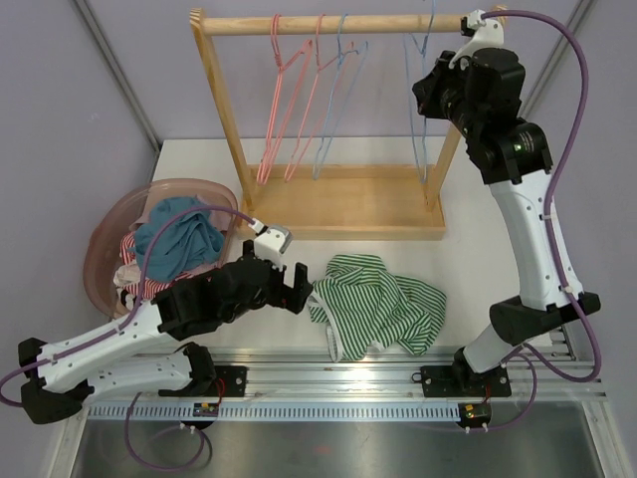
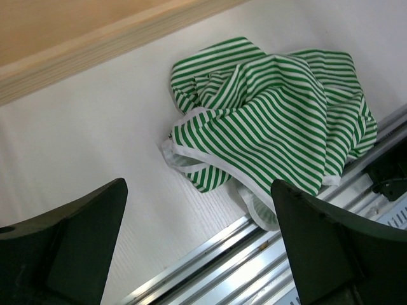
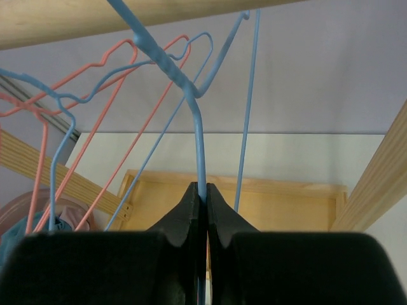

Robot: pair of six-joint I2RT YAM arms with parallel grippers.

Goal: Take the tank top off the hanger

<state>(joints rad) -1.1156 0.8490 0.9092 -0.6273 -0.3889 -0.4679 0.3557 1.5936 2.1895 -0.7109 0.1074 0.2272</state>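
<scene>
Pale lilac walls close in the far side and both flanks, with a grey metal strut slanting across the far left. A white rectangular table top carries a light wooden clothes rack toward its far side. A ribbed aluminium rail runs along the near edge.

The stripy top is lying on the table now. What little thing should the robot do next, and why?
Probably open the right gripper and let the blue hanger go: it is shut on the bare wire, while the tank top lies loose on the table by the open left gripper.
</scene>
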